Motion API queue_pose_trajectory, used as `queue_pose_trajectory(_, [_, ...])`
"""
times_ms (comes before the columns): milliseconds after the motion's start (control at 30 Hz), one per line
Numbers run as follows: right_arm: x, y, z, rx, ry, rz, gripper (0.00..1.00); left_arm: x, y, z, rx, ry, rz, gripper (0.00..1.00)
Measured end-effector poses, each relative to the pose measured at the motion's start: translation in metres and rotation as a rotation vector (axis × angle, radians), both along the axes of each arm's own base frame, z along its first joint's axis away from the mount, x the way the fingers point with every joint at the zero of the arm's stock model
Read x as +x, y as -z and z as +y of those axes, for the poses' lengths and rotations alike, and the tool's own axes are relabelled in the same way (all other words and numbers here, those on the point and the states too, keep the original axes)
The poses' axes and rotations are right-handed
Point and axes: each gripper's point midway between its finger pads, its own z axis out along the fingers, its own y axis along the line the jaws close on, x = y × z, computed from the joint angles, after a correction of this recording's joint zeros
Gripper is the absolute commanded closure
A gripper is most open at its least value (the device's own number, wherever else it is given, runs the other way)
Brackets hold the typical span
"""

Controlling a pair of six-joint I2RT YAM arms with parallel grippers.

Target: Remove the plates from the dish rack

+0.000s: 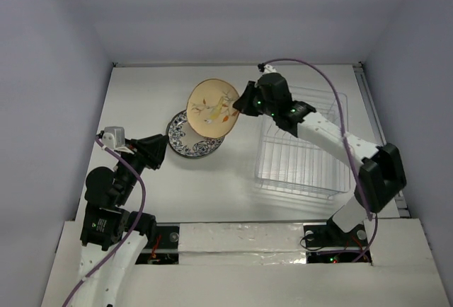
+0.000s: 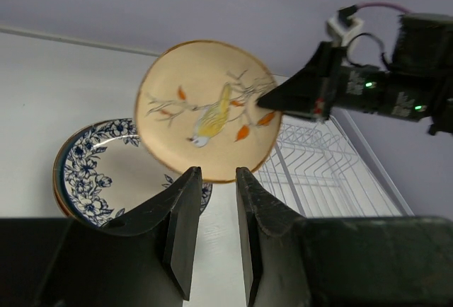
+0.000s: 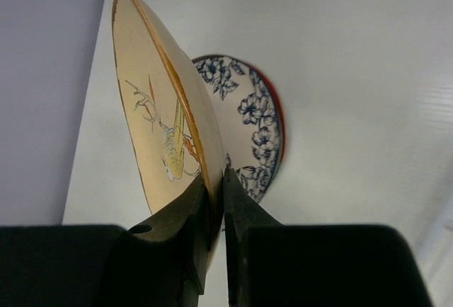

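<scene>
The white table (image 1: pixel 141 95) fills most of the top view. On its right side stands the dish rack (image 1: pixel 297 169), whose thin white wires are hard to trace against the tabletop; the right arm crosses over its far corner. The left wrist view shows only part of the rack. Left of the rack, the tan-yellow plate (image 1: pixel 211 107), painted with a bird on a branch, hangs tilted in the air above the table. It partly overlaps the blue-white plate (image 1: pixel 185 143), which lies flat below it. The right gripper (image 3: pixel 216 194) pinches the tan-yellow plate's rim between its two fingers, and their tips cover that bit of the edge. A red plate (image 3: pixel 281 144) shows only as a thin rim under the blue-white one; whether more plates lie beneath cannot be told. The left gripper (image 2: pixel 218 180) hovers near the stack, its fingers drawn close with a slim gap, holding nothing.
</scene>
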Motion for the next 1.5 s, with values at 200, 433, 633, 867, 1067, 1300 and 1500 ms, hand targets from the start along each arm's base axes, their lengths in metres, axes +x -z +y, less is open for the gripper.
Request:
queue_pose_trajectory(200, [0.001, 0.061, 0.049, 0.063, -0.051, 0.149, 1.0, 0.0, 0.0, 0.0, 0.0, -0.001, 0.001, 0.77])
queue_pose_trajectory(433, [0.003, 0.092, 0.068, 0.106, -0.055, 0.227, 0.95, 0.0, 0.0, 0.0, 0.0, -0.001, 0.001, 0.77])
queue_pose_trajectory(633, [-0.004, 0.106, 0.085, 0.128, -0.088, 0.257, 0.79, 0.0, 0.0, 0.0, 0.0, -0.001, 0.001, 0.77])
queue_pose_trajectory(867, [-0.008, 0.101, 0.095, 0.151, -0.119, 0.241, 0.5, 0.0, 0.0, 0.0, 0.0, -0.003, 0.001, 0.77])
queue_pose_trajectory(1067, [-0.017, 0.11, 0.097, 0.081, -0.143, 0.223, 0.07, 0.001, 0.0, 0.001, 0.0, -0.003, 0.001, 0.76])
queue_pose_trajectory(1300, [-0.03, 0.111, 0.086, -0.009, -0.156, 0.188, 0.0, 0.001, 0.0, 0.001, 0.0, -0.004, 0.002, 0.72])
queue_pose_trajectory(1500, [-0.038, 0.059, 0.059, -0.041, -0.132, 0.062, 0.02, 0.001, 0.001, 0.001, 0.001, -0.007, 0.003, 0.55])
